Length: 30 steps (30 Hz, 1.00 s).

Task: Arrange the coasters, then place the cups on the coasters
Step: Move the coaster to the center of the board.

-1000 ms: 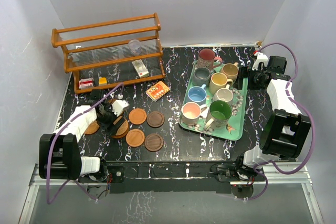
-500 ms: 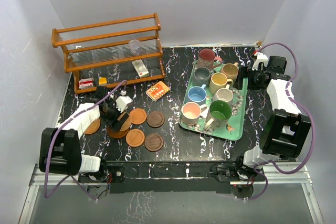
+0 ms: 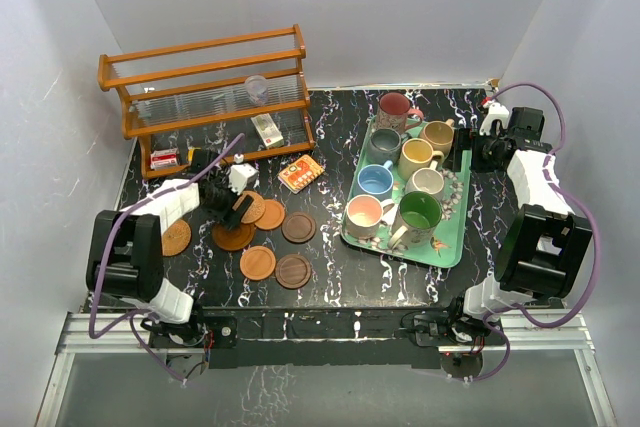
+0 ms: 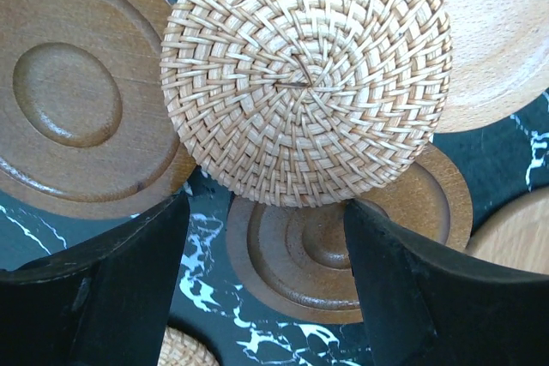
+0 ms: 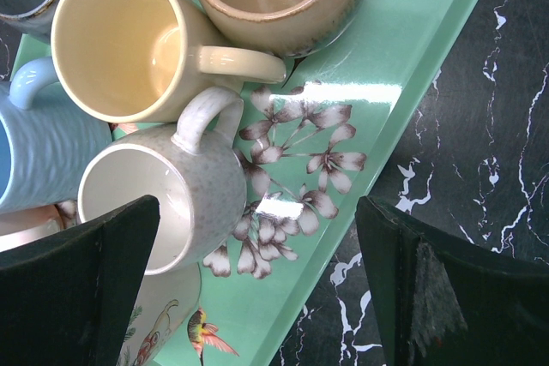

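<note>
A: What has the left hand got?

B: The left hand [image 4: 270,212] is part open and empty, at the near rim of the woven coaster [image 4: 304,83]. The disc lies partly over two ringed brown coasters [image 4: 69,100], and a pale one shows at its far edge.

A: So which step is this?

B: Arranging coasters, I'd say. The other coasters lie loosely grouped on the desk [image 3: 330,277] left of centre. The mugs [image 3: 400,157] all stand in the tray [image 3: 455,247], so none is on a coaster yet.

A: And the next move?

B: It needs a bare patch of desk beside the group. The disc should lie flat there, clear of its neighbours. Right now it overlaps three of them from above.

A: Which way does it point?

B: It's round, so it has no long axis. It lies face-up, roughly level with the desk, and any heading will do.

A: The right hand?

B: The right hand [image 5: 257,212] is spread wide with nothing in it. It hovers over the tray's right edge, with the yellow mug [image 5: 116,40] and the off-white mug [image 5: 146,203] just below, mouths up.
</note>
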Motion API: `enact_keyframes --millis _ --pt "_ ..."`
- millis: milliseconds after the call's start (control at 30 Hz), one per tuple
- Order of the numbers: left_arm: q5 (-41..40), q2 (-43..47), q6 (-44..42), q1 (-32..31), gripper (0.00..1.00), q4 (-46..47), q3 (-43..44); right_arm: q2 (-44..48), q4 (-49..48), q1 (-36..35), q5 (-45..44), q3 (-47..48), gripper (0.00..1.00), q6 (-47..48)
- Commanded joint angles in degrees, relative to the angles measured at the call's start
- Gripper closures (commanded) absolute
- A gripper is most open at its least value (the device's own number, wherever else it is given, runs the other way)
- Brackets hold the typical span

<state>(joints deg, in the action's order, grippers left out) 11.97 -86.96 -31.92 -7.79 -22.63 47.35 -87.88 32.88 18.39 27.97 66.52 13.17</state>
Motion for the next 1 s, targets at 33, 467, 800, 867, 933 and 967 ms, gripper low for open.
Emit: enact_keyframes --millis 33,467,800,867,933,967 --pt "2.6 -1.7 3.2 -0.9 0.29 3.2 3.4 0.1 -1.5 0.1 -0.7 1.0 0.02 0.0" --pt "7.5 -6.3 8.2 -1.9 0.39 4.2 8.1 -0.3 -1.5 0.1 -1.1 1.0 0.02 0.2" --pt "6.2 -10.8 9.9 -5.0 0.42 7.4 10.8 -0.3 -1.4 0.1 -1.4 1.0 0.02 0.3" --pt "6.3 -11.2 10.4 -5.0 0.42 6.9 11.6 -0.4 -1.4 0.1 -1.4 1.0 0.02 0.3" --pt "6.0 -10.6 10.5 -5.1 0.42 5.4 11.8 -0.4 -1.4 0.1 -1.4 1.0 0.02 0.3" --pt "5.8 -9.9 10.1 -5.1 0.41 4.6 11.4 -0.4 -1.4 0.1 -1.4 1.0 0.02 0.3"
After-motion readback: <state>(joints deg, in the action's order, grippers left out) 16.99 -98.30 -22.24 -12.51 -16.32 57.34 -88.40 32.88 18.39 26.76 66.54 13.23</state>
